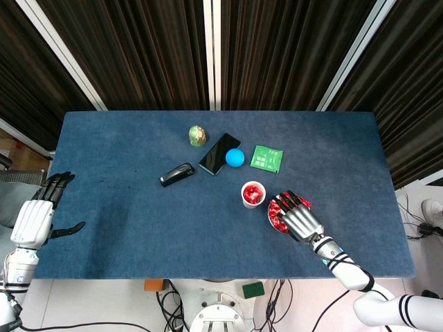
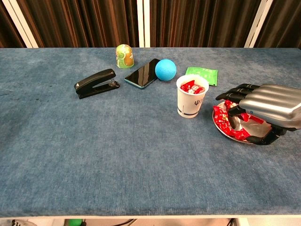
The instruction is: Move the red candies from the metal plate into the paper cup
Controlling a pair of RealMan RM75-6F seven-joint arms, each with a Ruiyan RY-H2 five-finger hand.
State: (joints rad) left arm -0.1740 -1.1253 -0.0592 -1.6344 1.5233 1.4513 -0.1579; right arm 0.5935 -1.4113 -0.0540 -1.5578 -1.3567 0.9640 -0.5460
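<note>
The metal plate (image 1: 271, 217) (image 2: 225, 131) lies near the table's front right and carries several red candies (image 1: 276, 207) (image 2: 221, 117). Just left of it stands the white paper cup (image 1: 252, 194) (image 2: 192, 99), with red candies showing in its mouth. My right hand (image 1: 299, 220) (image 2: 265, 106) hovers low over the plate, covering most of it. Its fingers arch down onto the candies and the thumb stays apart at the near rim. Whether a candy is caught beneath it is hidden. My left hand (image 1: 34, 218) hangs off the table's left edge, fingers spread, holding nothing.
Behind the cup lie a green packet (image 1: 266, 158) (image 2: 202, 74), a blue ball (image 1: 234, 158) (image 2: 165, 69), a dark phone (image 1: 219, 153) (image 2: 142, 72), a black stapler (image 1: 177, 174) (image 2: 95, 83) and a small green-yellow container (image 1: 197, 135) (image 2: 124, 55).
</note>
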